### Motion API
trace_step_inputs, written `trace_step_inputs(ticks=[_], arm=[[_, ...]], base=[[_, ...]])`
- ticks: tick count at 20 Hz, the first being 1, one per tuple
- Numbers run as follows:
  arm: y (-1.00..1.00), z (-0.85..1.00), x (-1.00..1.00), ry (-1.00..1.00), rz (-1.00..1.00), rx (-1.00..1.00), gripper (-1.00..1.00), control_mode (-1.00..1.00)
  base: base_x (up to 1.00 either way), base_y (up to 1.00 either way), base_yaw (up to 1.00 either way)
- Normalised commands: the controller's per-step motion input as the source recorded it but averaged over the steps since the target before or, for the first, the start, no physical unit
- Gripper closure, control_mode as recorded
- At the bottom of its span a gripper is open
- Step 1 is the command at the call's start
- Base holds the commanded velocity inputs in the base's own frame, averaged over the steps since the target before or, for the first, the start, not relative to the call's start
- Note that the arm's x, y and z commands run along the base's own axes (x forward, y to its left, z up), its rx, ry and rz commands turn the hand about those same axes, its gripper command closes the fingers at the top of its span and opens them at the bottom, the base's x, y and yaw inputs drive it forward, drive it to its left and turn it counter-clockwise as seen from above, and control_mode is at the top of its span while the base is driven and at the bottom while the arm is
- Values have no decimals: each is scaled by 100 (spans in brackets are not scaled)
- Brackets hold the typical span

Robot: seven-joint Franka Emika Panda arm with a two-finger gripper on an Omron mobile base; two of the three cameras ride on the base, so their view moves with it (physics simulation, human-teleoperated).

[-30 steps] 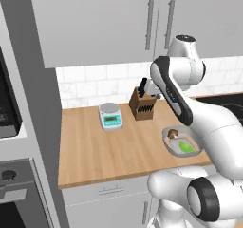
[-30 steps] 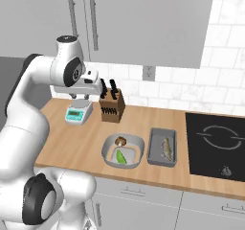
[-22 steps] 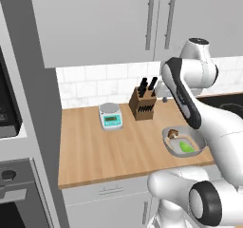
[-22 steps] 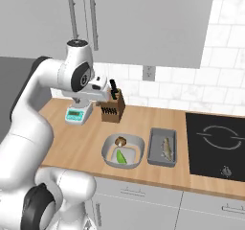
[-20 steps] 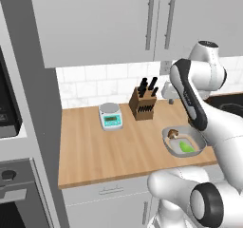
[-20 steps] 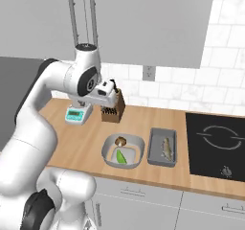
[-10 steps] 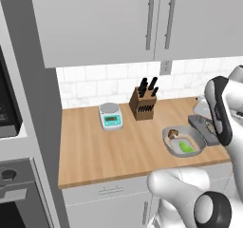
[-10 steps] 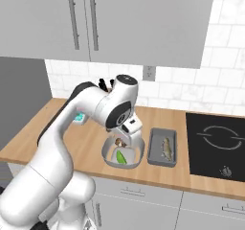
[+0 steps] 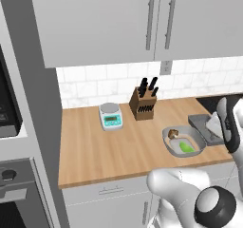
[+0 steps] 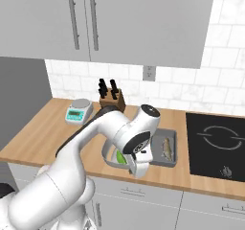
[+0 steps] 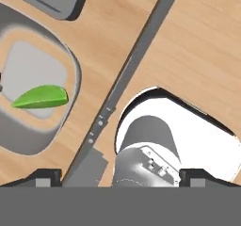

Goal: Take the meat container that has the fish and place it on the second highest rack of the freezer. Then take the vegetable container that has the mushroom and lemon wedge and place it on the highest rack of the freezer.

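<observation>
The meat container (image 10: 167, 139) is a flat grey tray near the counter's right end, and the fish (image 10: 166, 149) lies along it. Left of it sits the vegetable container (image 9: 184, 140), a rounded grey dish holding the mushroom (image 9: 173, 133) and the green lemon wedge (image 9: 186, 148). In the hand view my gripper (image 11: 124, 178) looks straight down. Its dark fingertips (image 11: 47, 177) stand far apart, open and empty, over the counter's front edge just beside the dish (image 11: 37, 140). The wedge (image 11: 40, 97) lies in that dish. My arm covers most of the dish (image 10: 109, 153) in the right base view. The freezer is out of view.
A knife block (image 9: 144, 102) and a small scale (image 9: 110, 116) stand by the tiled back wall. A black cooktop (image 10: 217, 143) lies right of the tray. A dark oven (image 9: 9, 122) sits in the tall column at the left. Cabinets hang above.
My arm has swung from high near the cabinets to the right and down, and the hand now hangs low over the counter's front edge by the two containers. The jaws stay wide.
</observation>
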Motion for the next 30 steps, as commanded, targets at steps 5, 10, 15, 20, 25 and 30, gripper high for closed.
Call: trace_step_inputs(ticks=[5, 10, 15, 20, 25, 30], arm=[[-11, -19, 30, 2, -4, 1, -100, -100], [0, -37, 31, 0, 0, 0, -100, -100], [0, -33, 27, 0, 0, 0, -100, -100], [0, -21, 32, 0, 0, 0, -100, -100], [0, -21, 18, 0, 0, 0, -100, -100], [0, -25, 12, 0, 0, 0, -100, -100]], base=[[0, 0, 0], [0, 0, 0], [0, 0, 0], [0, 0, 0], [0, 0, 0], [0, 0, 0]])
